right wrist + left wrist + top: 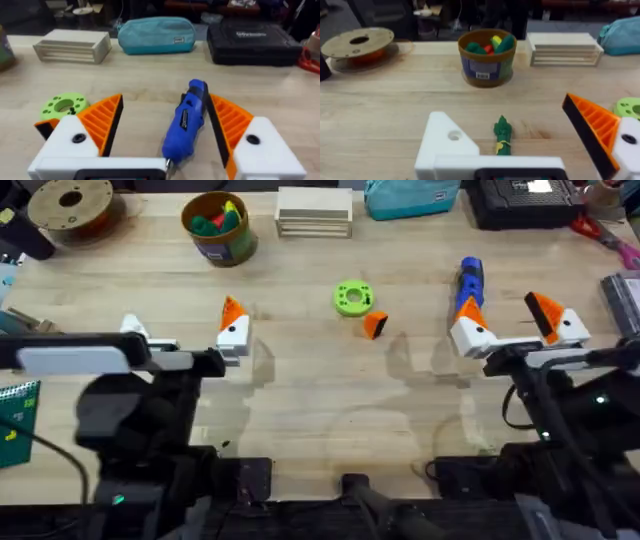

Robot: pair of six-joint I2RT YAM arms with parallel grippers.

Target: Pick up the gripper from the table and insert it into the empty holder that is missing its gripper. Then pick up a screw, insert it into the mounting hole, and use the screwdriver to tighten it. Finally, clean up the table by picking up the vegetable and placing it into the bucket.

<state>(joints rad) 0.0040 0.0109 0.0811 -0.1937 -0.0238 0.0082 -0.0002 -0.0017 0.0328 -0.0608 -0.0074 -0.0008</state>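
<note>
Fingers spread on both arms, the right gripper straddles the blue cylindrical electric screwdriver, yet the loose orange ribbed wedge lies mid-bench, seemingly needing pickup first for the left arm's bare white holder block.

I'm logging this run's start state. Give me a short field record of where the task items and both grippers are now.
loose gripper: on table, beside green disc
holder: left finger, no orange pad
screwdriver: lying between right gripper fingers, open
vegetable: on table, between left gripper fingers, open
bucket: far left, holds toys
</note>
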